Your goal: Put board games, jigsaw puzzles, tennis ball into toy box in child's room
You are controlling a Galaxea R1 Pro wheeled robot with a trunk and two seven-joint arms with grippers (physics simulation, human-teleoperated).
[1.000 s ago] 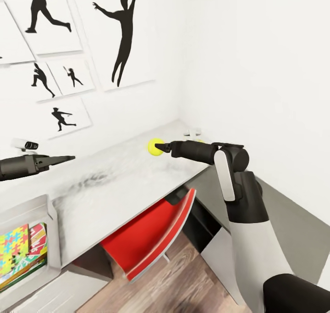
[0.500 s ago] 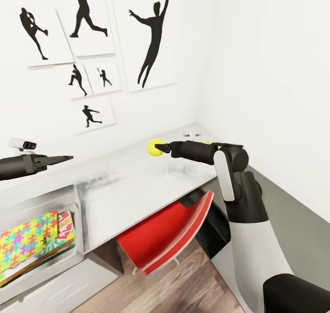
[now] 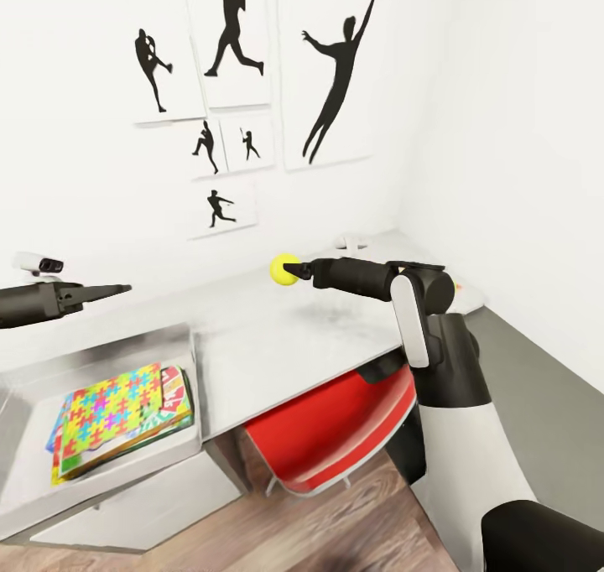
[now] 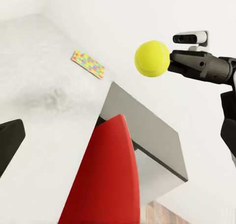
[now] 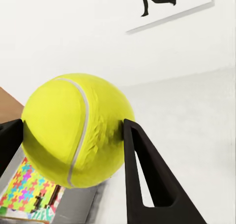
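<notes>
My right gripper (image 3: 295, 268) is shut on the yellow-green tennis ball (image 3: 283, 269) and holds it in the air above the light-grey table (image 3: 277, 337). Close up, the ball (image 5: 73, 130) sits between both fingers. The toy box (image 3: 189, 341) stands at the table's left end. It holds a jigsaw puzzle (image 3: 113, 404) lying on top of a board game (image 3: 174, 387). My left gripper (image 3: 117, 288) hovers above the box, open and empty. From the left wrist I see the ball (image 4: 152, 58) and a second jigsaw puzzle (image 4: 88, 64) lying flat on the table.
A red chair (image 3: 335, 429) is tucked under the table, in front of my right arm. A lower dark-grey section (image 3: 537, 404) joins the table at the right corner. Silhouette pictures (image 3: 335, 77) hang on the wall behind. The small white object (image 3: 352, 241) is the camera on my right wrist.
The camera has turned left, so the wall pictures and table have slid right and more of the toy box shows. Both arms keep their pose, with the ball still gripped.
</notes>
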